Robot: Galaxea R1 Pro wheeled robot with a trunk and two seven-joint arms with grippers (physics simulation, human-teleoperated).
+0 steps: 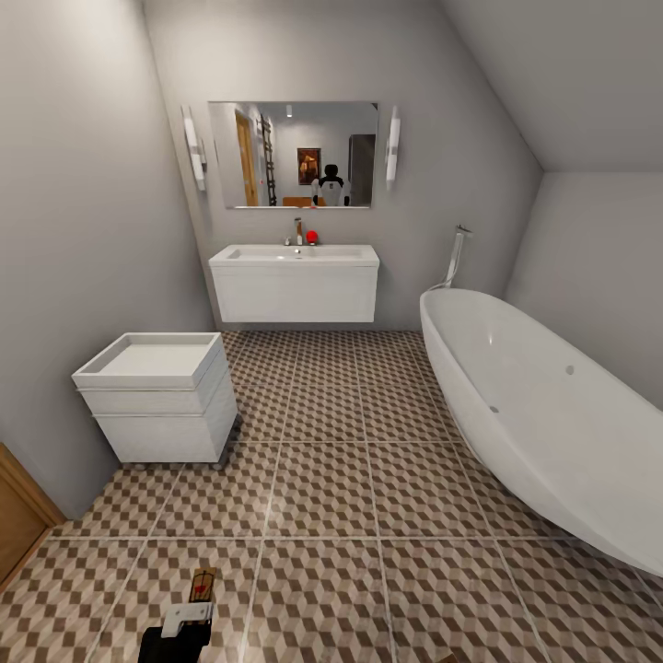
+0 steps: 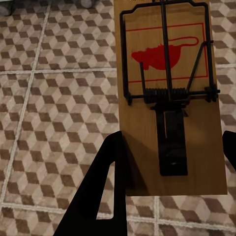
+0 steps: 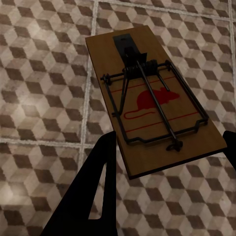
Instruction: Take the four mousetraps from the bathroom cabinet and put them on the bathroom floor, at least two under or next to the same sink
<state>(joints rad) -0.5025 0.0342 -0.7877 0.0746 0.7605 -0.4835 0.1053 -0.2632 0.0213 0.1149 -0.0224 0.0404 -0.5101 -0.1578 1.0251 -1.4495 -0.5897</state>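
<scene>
a home bathroom: white bathtub [image 1: 543, 414], wall-hung sink [image 1: 295, 281] under a mirror [image 1: 293, 154], tiled floor [image 1: 350, 497]

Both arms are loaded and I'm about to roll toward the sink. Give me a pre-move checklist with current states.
1. Left gripper shut on a flat brown wooden mousetrap: ok.
2. Right gripper shut on the second wooden mousetrap: ok.
3. White wall-hung sink in sight straight ahead: ok.
4. Cube-patterned tiled floor between the robot and sink free of obstacles: ok.
5. Clearance from white drawer unit and white oval bathtub either side: ok by the head view.
6. Remaining two mousetraps' whereabouts: cannot tell.
</scene>
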